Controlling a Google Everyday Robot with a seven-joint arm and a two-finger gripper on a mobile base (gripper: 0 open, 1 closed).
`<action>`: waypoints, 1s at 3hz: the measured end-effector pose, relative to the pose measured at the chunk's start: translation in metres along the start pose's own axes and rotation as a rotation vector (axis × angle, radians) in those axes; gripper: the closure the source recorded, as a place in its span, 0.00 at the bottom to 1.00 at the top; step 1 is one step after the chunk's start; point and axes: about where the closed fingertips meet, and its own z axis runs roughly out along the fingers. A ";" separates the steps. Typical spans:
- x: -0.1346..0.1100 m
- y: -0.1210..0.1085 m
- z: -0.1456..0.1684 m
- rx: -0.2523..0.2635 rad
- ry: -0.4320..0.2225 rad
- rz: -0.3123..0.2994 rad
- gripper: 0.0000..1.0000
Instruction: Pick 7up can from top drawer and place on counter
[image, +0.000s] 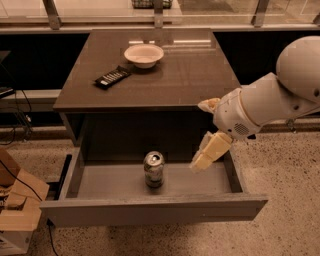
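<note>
Black snack bar: lay on the counter (200, 75), left of the white bowl (143, 54).
7up can (154, 169): stood upright in the middle of the open top drawer (150, 210).
Gripper (199, 136): hovered right of the can, fingers spread, empty.

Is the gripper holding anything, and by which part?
Nothing is held. The gripper is over the right side of the drawer, apart from the can standing inside.

White bowl (143, 54), black snack bar
</note>
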 end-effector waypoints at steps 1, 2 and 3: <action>0.001 -0.014 0.031 0.037 -0.047 0.031 0.00; 0.009 -0.035 0.074 0.071 -0.131 0.093 0.00; 0.022 -0.051 0.114 0.075 -0.203 0.158 0.00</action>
